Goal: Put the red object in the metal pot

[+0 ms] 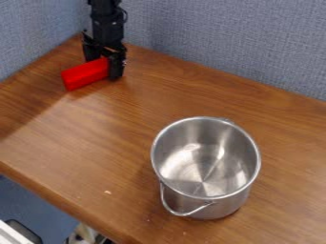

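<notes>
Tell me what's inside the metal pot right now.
Nothing shows inside the metal pot, only its bare shiny floor and walls. The near wall hides a strip of the floor. The red object lies on the table, under the open gripper.

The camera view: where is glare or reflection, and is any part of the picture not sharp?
In the camera view, the metal pot shows bright reflections on its inner wall and floor. The wooden table carries a soft pale sheen near its middle. The whole picture is low in resolution, so the black gripper at the red object looks soft, and its fingers are hard to separate.
</notes>
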